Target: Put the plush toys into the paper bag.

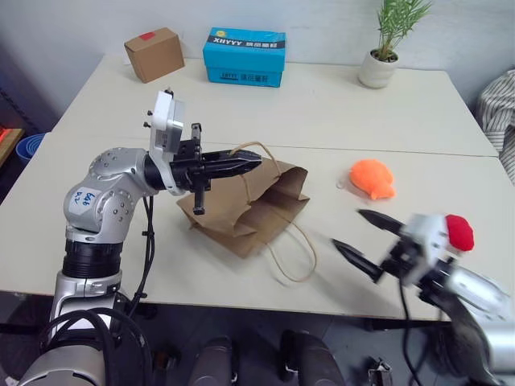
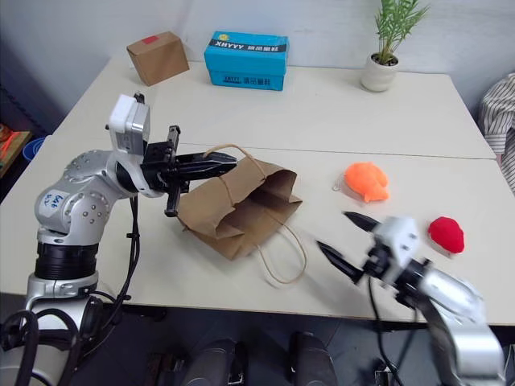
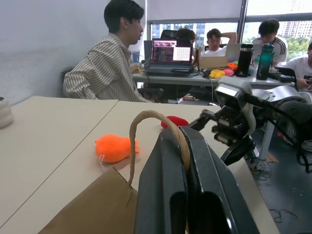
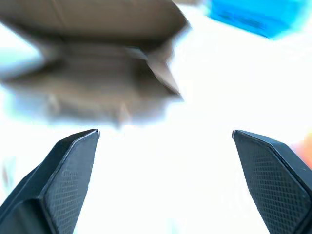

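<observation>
My left gripper (image 2: 229, 166) is pinched tight on one looped handle (image 3: 146, 127) of the paper bag (image 2: 233, 205), holding that side of the bag's mouth lifted above the table (image 1: 322, 104). The bag lies on its side near the middle of the table, its opening facing toward my right, and its other handle (image 2: 283, 259) trails loose on the tabletop toward the near edge.

My right gripper (image 2: 348, 236) hangs over the near right part of the table with its two fingers spread wide and nothing between them, well apart from the bag.

The orange plush toy (image 2: 366, 181) sits on the table to the right of the bag, not touching it. The red plush toy (image 2: 446, 234) lies further right and nearer to me, just beside my right wrist.

At the far edge stand a small cardboard box (image 1: 154, 54), a blue box (image 1: 244, 56) and a potted plant (image 1: 386, 44). From my left wrist I see people (image 3: 109, 61) seated at desks beyond the table
</observation>
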